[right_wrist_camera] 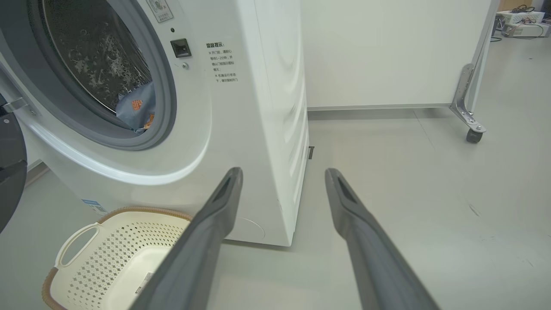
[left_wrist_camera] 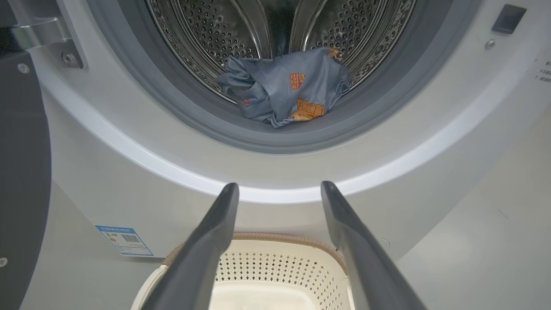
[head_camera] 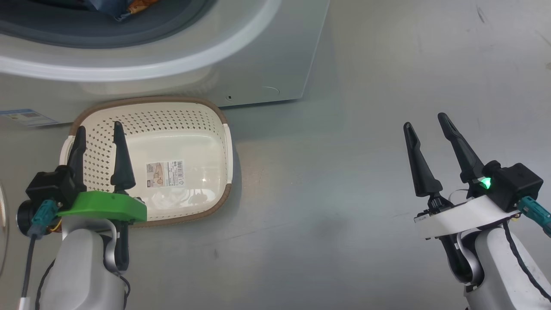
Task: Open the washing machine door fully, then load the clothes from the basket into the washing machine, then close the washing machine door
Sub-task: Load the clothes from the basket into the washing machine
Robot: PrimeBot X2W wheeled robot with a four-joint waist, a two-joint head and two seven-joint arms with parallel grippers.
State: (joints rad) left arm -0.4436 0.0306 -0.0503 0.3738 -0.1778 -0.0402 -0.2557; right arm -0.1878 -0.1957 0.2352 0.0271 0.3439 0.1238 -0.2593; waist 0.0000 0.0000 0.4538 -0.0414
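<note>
The washing machine [head_camera: 267, 56] stands ahead with its door [left_wrist_camera: 21, 172] swung open to the left, black ring edge showing. The clothes [left_wrist_camera: 284, 86], light blue with orange-brown prints, lie in the steel drum just behind the grey seal; they also show as clothes [right_wrist_camera: 137, 107] in the right wrist view. The basket [head_camera: 103, 125] sits on the floor in front of the machine with only a sticker on its bottom. My left gripper [head_camera: 100, 131] hovers open over the basket's left part. My right gripper [head_camera: 426, 120] is open over bare floor, far to the right.
A blue label [head_camera: 26, 116] sticks low on the washer's front. A white panel on a caster wheel [right_wrist_camera: 473, 135] stands at the back right. Grey floor [head_camera: 344, 193] spreads wide to the right of the basket and the machine.
</note>
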